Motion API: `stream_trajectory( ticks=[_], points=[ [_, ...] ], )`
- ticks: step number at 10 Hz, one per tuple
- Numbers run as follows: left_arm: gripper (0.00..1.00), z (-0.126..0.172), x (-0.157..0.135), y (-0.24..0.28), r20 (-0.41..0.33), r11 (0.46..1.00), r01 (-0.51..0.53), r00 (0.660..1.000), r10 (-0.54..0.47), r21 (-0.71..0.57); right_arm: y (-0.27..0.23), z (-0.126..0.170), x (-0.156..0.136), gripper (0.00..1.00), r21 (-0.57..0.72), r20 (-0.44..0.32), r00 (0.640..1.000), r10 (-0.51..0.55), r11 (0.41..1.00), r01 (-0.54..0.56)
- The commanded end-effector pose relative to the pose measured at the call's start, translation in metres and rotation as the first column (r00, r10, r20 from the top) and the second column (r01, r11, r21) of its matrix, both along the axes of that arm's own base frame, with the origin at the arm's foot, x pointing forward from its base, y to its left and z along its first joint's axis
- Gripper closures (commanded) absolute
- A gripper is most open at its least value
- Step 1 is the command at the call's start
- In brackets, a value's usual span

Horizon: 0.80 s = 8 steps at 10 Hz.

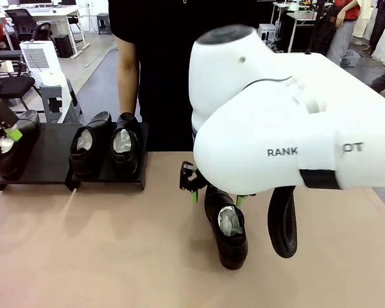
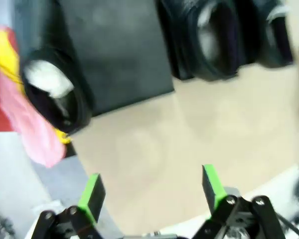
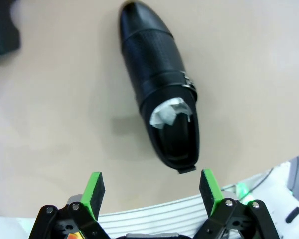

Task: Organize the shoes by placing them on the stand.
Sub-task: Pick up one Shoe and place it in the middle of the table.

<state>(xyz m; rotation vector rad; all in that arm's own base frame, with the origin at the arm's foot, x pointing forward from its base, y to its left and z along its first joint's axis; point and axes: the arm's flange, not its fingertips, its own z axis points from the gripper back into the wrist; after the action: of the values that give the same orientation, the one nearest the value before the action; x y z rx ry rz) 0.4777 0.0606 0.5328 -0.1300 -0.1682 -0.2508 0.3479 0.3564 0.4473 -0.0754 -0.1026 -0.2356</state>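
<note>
My right gripper (image 3: 149, 191) hangs over the dress shoe on the table (image 3: 162, 99), jaws apart, holding nothing. My left gripper (image 2: 152, 191) is spread wide too, empty, near the stand (image 1: 51, 154)'s left end. Three shoes sit on the stand; the fourth lies on the tan table (image 1: 115, 256), stuffing paper showing.

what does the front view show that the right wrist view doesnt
Front view alone: the stand carrying three shoes, a person's arm behind the rightmost of them, and the left gripper by the leftmost shoe. Both: the right gripper with its jaws open and nothing between them, and the fourth shoe lying on the table, off the stand.
</note>
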Motion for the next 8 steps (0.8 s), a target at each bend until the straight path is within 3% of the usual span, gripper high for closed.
stream_trajectory(
  ticks=[1, 2, 3, 6, 8],
  points=[
    [0.00, -0.001, 0.006, 0.006, -0.086, 0.998, 0.047, 0.995, -0.050, -0.038, -0.011, -0.002, 0.000, 0.00, -0.033, -0.043, 0.999, 0.014, 0.999, -0.016],
    [0.00, -0.009, 0.015, 0.011, -0.082, 1.000, 0.016, 0.997, -0.015, 0.017, -0.015, -0.011, -0.004, 0.00, -0.052, -0.090, 0.996, -0.005, 0.999, 0.000],
    [0.00, -0.006, -0.004, -0.003, -0.059, 1.000, 0.023, 0.998, -0.024, -0.015, -0.004, -0.010, 0.001, 0.00, -0.022, -0.031, 1.000, -0.003, 1.000, 0.002],
    [0.00, -0.006, -0.004, -0.003, -0.059, 1.000, 0.023, 0.998, -0.024, -0.015, -0.008, -0.014, 0.000, 0.00, -0.039, -0.055, 0.998, -0.009, 0.999, 0.007],
    [0.00, -0.006, -0.004, -0.003, -0.059, 1.000, 0.023, 0.998, -0.024, -0.015, -0.008, -0.053, 0.012, 0.00, 0.013, -0.085, 0.996, 0.039, 0.999, -0.038]
  ],
)
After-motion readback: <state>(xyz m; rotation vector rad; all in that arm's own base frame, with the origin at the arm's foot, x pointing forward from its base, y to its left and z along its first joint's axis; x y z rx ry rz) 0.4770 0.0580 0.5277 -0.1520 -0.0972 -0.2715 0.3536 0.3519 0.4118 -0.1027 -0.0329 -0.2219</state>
